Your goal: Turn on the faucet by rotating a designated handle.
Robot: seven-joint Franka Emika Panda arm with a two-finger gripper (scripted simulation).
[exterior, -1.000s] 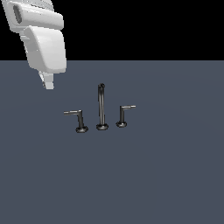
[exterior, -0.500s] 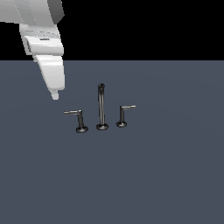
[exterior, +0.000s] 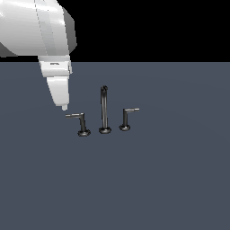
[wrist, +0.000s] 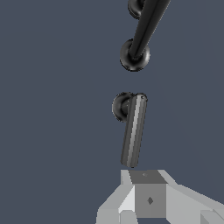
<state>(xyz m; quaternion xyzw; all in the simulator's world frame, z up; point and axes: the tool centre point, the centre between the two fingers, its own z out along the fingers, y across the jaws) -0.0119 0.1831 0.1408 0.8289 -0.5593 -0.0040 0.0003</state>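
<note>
Beside the spout [exterior: 104, 108], on the exterior view's left: the handle [exterior: 81, 123], its lever tip just under the gripper [exterior: 64, 107].
Rigid metal (likely slick), so push near the lever's free end; gripper holds nothing, its opening indiscernible.

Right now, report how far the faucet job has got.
Done: the gripper hangs just above the free end of the handle's lever. In hand: closing onto that lever; no contact shows. Left: rotating it, since it lies level, pointing away from the spout.
</note>
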